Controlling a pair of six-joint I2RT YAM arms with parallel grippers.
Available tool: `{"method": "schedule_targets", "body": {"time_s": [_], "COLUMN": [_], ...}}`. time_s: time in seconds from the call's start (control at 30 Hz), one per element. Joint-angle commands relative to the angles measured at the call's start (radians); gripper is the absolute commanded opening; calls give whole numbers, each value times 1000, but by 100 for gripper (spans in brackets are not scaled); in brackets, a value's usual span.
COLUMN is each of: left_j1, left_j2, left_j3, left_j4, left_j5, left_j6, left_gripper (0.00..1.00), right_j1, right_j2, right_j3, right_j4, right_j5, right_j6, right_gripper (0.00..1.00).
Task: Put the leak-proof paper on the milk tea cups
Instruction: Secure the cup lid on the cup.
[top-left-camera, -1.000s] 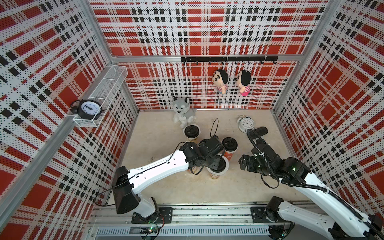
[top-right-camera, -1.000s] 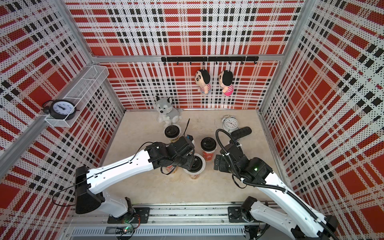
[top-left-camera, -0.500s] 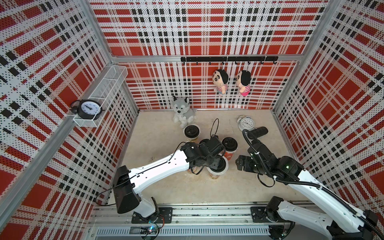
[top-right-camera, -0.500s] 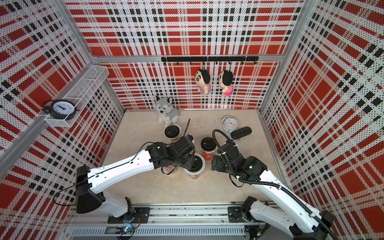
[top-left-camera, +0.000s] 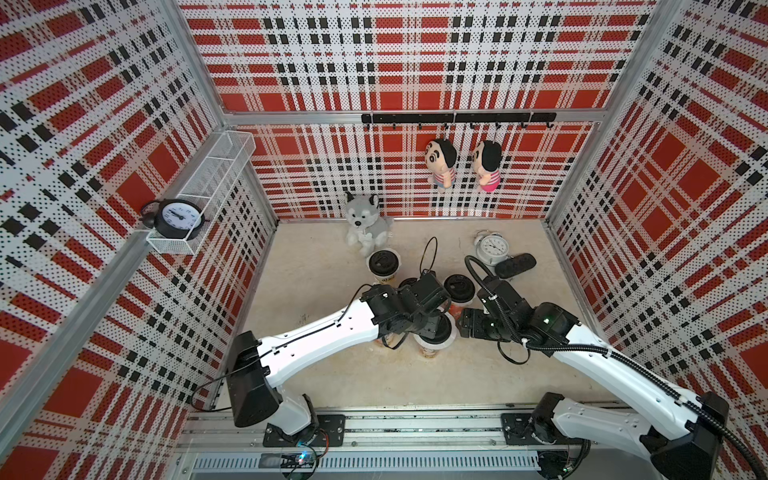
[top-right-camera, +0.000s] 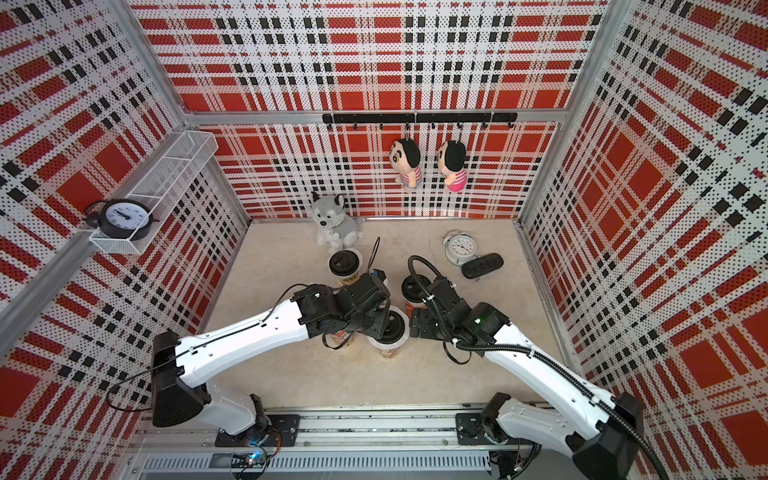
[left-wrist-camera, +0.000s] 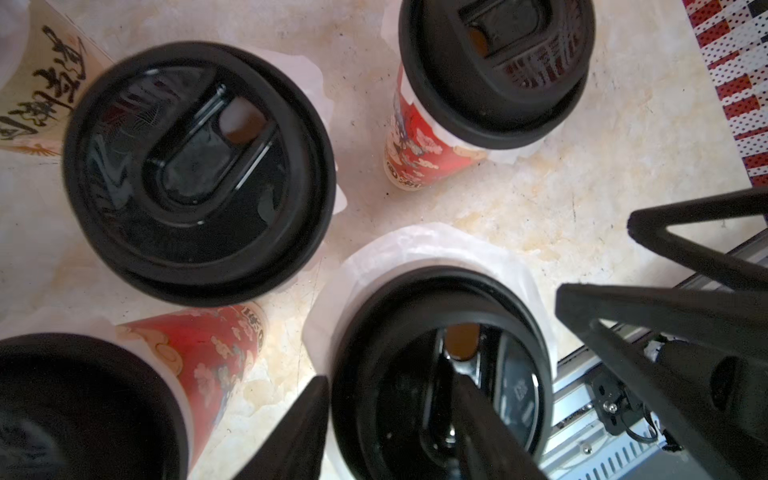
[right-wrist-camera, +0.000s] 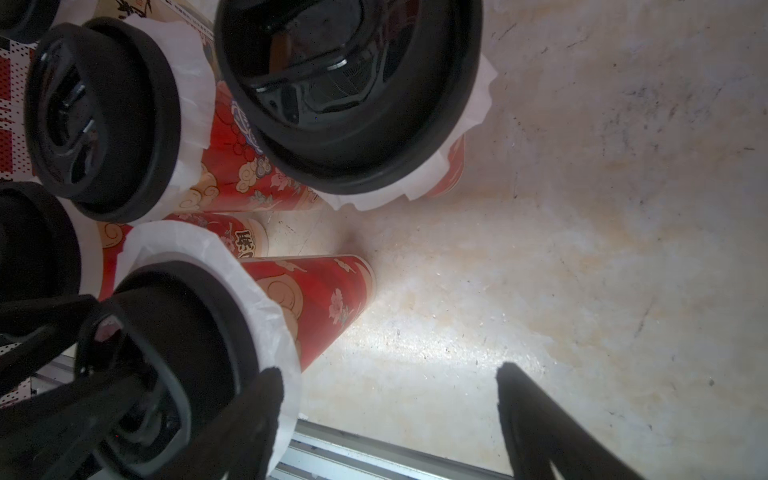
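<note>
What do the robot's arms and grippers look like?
Both are white-shelled with black joints. The left arm trails thin black cables; the right arm carries a ribbed black hose and a green light. The left gripper and right gripper are black, open-framed and tapering.

Cream milk tea cup (left-wrist-camera: 39, 89) is cut off at the left wrist view's edge, its lettering blurred

The milk tea cups (top-left-camera: 384, 277) cluster midway on the bench (top-left-camera: 374, 386), lids (top-left-camera: 458, 286) over leak-proof paper (left-wrist-camera: 415, 249); a plush dog (top-left-camera: 368, 226) sits behind them, a clock (top-left-camera: 492, 248) far right.
</note>
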Motion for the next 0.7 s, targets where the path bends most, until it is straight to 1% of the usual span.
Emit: {"method": "schedule_targets", "body": {"time_s": [0.0, 0.3, 0.67], "left_j1": [0, 1, 1], "left_j2": [-3, -5, -12], "left_j3": [-27, -25, -29], "left_j4": [-33, -36, -36], "left_j5": [-27, -25, -21], "left_j6": [-1, 0, -2], "left_gripper": [51, 51, 51], "right_j1": [16, 51, 53], "right_j2": [16, 56, 27], "right_j3": [-18, -5, 5], "right_j4": [39, 54, -1], "right_j5": [-16, -16, 33], "right_j6": [-7, -2, 10], "right_gripper": [84, 83, 84]}}
